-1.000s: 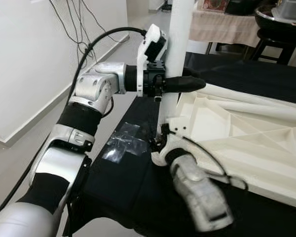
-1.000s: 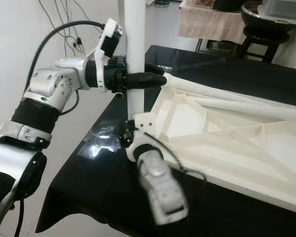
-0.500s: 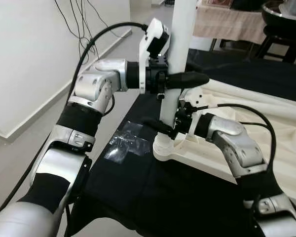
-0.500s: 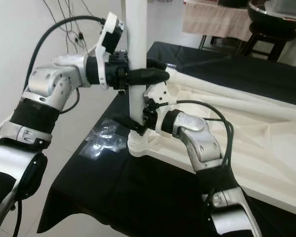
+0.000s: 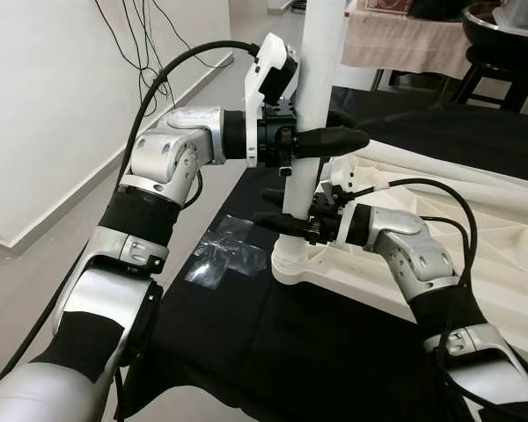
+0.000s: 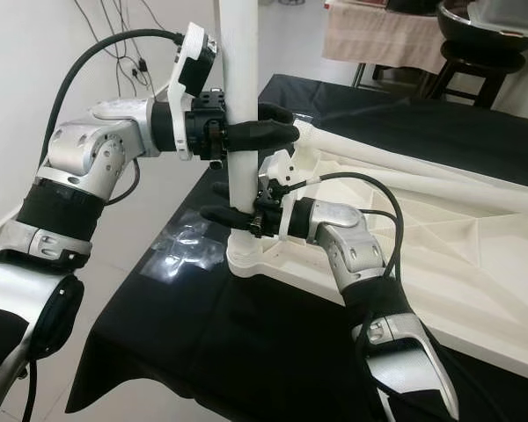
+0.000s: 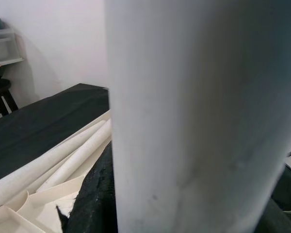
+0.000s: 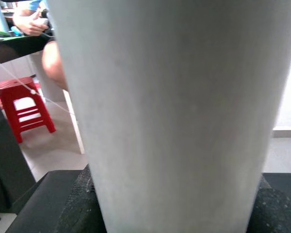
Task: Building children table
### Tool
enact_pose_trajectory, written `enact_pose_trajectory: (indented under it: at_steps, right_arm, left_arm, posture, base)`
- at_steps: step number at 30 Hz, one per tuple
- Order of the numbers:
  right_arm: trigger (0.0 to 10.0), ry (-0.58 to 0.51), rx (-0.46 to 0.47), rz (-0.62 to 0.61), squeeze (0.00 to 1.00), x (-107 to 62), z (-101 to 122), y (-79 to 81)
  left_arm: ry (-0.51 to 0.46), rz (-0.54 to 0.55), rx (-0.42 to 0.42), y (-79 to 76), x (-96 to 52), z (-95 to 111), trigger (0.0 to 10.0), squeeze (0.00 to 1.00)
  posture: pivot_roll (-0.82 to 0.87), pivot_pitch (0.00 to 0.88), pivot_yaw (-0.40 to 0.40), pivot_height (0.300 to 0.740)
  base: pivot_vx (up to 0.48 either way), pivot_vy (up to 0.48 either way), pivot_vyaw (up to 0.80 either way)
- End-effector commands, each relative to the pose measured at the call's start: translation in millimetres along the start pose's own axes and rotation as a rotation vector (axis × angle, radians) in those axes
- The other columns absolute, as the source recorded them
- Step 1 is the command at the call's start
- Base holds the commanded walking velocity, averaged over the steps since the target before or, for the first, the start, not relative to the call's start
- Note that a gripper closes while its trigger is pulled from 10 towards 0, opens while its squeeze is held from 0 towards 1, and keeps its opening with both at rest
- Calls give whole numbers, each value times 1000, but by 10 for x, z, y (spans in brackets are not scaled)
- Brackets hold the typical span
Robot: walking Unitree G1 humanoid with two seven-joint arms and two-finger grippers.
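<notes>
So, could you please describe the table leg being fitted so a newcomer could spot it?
On the black-draped table lies an upturned white tabletop. At its near-left corner stands the white leg, the upright one, clasped by both grippers' fingers; the other white legs lie flat.

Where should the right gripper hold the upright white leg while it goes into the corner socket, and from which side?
Low on the white leg, just above the corner socket of the upturned tabletop, coming in from the tabletop side. The shaft is a plain upright cylinder, so fingers can straddle it there. The left gripper already clamps higher up, and the right gripper sits around that lower part now.
</notes>
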State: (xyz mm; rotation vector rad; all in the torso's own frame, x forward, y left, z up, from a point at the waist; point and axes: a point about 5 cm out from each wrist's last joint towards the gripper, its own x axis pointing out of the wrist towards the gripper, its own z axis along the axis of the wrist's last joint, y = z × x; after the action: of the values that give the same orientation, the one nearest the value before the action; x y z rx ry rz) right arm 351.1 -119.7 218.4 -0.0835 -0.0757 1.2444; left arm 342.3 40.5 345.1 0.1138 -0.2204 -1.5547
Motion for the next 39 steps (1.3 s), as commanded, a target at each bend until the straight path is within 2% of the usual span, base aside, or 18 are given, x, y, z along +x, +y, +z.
enact_pose_trajectory:
  at_steps: [1, 2, 4, 5, 7, 8, 9, 11, 12, 13, 14, 15, 17, 18, 21, 31, 32, 39]
  right_arm:
    - [0, -5, 49, 2, 0, 33, -63, -11]
    - [0, -3, 44, -5, 0, 34, -89, -10]
    - [0, -1, 40, -11, 0, 36, -105, -10]
    - [0, 21, 18, -48, 0, 37, -133, -7]
    - [0, 21, 18, -48, 0, 37, -133, -7]
    - [0, 41, 13, -102, 0, 45, -180, 8]
    - [0, 44, 59, -333, 0, 139, -301, 107]
    - [0, 44, 59, -333, 0, 139, -301, 107]
    - [0, 37, 102, -722, 0, 202, -419, 259]
    - [0, 60, 212, -860, 0, 312, -559, 662]
    - [0, 60, 212, -860, 0, 312, -559, 662]
    - [0, 60, 282, -917, 0, 385, -603, 919]
    - [0, 60, 282, -917, 0, 385, -603, 919]
    - [0, 51, 317, -891, 0, 457, -617, 1065]
    - [0, 34, 299, -827, 0, 519, -627, 1027]
    - [0, 29, 279, -835, 0, 555, -586, 1002]
    - [0, 39, 281, -852, 0, 569, -566, 1036]
    - [0, 49, 257, -883, 0, 556, -489, 1022]
  left_arm:
    - [6, -97, -20, -110, 125, -52, 0, 0]
    - [1, -81, -19, -106, 116, -52, 5529, 1000]
    - [-3, -69, -19, -103, 111, -51, 5529, 1000]
    - [-10, -58, -24, -97, 96, -48, 10000, 1000]
    - [-10, -58, -24, -97, 96, -48, 10000, 1000]
    - [-21, -39, -32, -84, 67, -37, 10000, 1000]
    - [-31, 16, -35, -54, 21, -25, 10000, 1000]
    - [-31, 16, -35, -54, 21, -25, 10000, 1000]
    - [-34, 59, -43, -30, -21, -24, 10000, 729]
    - [-19, 91, -46, -14, -65, -52, 10000, 0]
    - [-19, 91, -46, -14, -65, -52, 10000, 0]
    - [0, 119, -41, 1, -89, -92, 10000, 0]
    - [0, 119, -41, 1, -89, -92, 10000, 0]
    - [14, 131, -38, 7, -99, -120, 10000, 0]
    - [26, 127, -41, 1, -86, -154, 10000, 0]
    - [22, 116, -58, -14, -85, -161, 10000, 0]
    - [23, 99, -65, -38, -85, -175, 0, 0]
    - [35, 53, -69, -99, -94, -193, 0, 0]
  posture:
    - [-17, 114, 15, 740]
    - [-21, 113, 13, 740]
    - [-22, 112, 12, 740]
    - [-24, 113, 7, 740]
    - [-24, 113, 7, 740]
    - [-27, 113, 4, 740]
    - [-24, 108, -47, 740]
    - [-24, 108, -47, 740]
    - [-10, 109, -48, 740]
    - [-4, 120, -34, 740]
    - [-4, 120, -34, 740]
    - [-25, 96, -12, 740]
    - [-25, 96, -12, 740]
    - [-25, 96, -12, 740]
    - [-30, 85, -14, 740]
    - [-33, 80, -6, 740]
    - [-33, 79, -3, 740]
    - [-40, 74, 0, 740]
  base:
    - [0, 0, 0]
    - [0, 0, 0]
    - [0, 0, 0]
    - [0, 0, 0]
    - [0, 0, 0]
    - [0, 0, 0]
    - [0, 0, 0]
    - [0, 0, 0]
    - [0, 0, 0]
    - [0, 0, 0]
    - [0, 0, 0]
    - [0, 0, 0]
    - [0, 0, 0]
    - [0, 0, 0]
    - [0, 0, 0]
    - [0, 0, 0]
    - [0, 0, 0]
    - [0, 0, 0]
